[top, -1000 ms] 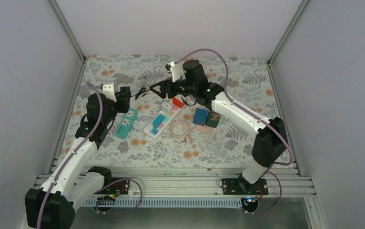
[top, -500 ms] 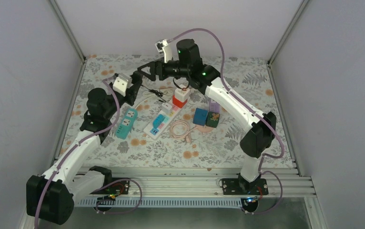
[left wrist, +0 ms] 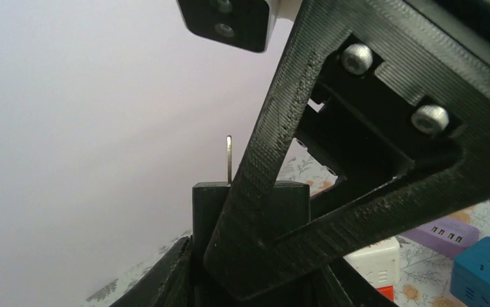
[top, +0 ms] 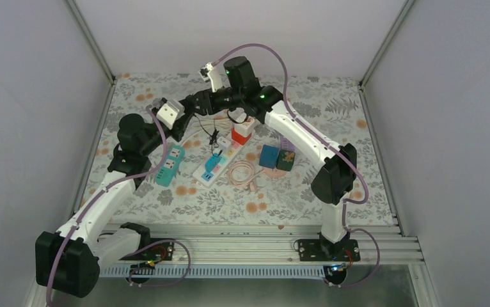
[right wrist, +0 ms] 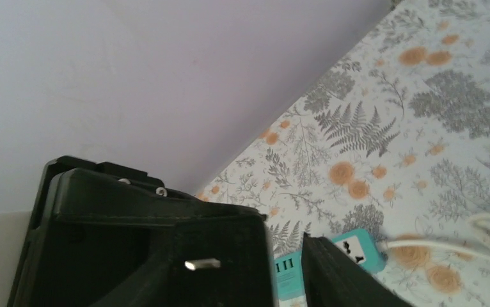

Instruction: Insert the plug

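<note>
On the left of the desk a teal power strip lies flat. Above it the left gripper is raised in the air, narrowly closed on the black plug, whose metal prong points upward in the left wrist view. The right gripper meets it from the right, one finger crossing in front of the plug body; whether its partly spread jaws actually grip the plug cannot be told. A black cable hangs down toward the white power strip. Farther right stand a red-and-white adapter and a blue cube.
</note>
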You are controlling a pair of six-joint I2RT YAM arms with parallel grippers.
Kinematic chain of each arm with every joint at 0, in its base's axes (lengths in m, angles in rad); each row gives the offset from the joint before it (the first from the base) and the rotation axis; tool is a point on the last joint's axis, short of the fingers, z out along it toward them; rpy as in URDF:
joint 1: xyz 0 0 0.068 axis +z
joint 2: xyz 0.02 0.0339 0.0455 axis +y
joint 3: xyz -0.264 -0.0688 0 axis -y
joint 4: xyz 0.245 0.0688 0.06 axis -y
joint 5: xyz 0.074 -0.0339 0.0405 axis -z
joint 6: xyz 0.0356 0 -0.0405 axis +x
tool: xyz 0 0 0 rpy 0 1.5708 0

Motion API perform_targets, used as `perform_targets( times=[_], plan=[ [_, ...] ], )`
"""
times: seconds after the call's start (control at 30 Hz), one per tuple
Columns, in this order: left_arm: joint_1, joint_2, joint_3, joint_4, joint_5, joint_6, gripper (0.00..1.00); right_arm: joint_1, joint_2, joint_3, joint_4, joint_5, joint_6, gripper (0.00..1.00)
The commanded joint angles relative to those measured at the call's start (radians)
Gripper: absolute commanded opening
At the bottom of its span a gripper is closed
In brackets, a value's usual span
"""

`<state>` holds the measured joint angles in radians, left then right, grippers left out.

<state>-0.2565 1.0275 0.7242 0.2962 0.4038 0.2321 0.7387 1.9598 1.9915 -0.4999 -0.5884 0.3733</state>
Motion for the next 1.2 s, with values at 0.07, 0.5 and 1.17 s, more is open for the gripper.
perform_targets(
  times=[0.07, 0.5, 1.17],
  plan=[
    [-0.004, -0.038, 0.038, 0.013, 0.032, -0.014, 0.3, 0.011, -0.032, -0.015, 0.029, -0.067, -0.001, 0.31],
    [-0.002, -0.193, 0.018, 0.024, -0.074, -0.485, 1.0, -0.016, -0.28, -0.22, 0.426, -0.115, 0.025, 0.27],
    [0.0, -0.321, -0.033, 0.343, 0.031, -1.086, 0.91, -0.006, -0.273, -0.31, 0.921, -0.323, 0.384, 0.27]
  ],
)
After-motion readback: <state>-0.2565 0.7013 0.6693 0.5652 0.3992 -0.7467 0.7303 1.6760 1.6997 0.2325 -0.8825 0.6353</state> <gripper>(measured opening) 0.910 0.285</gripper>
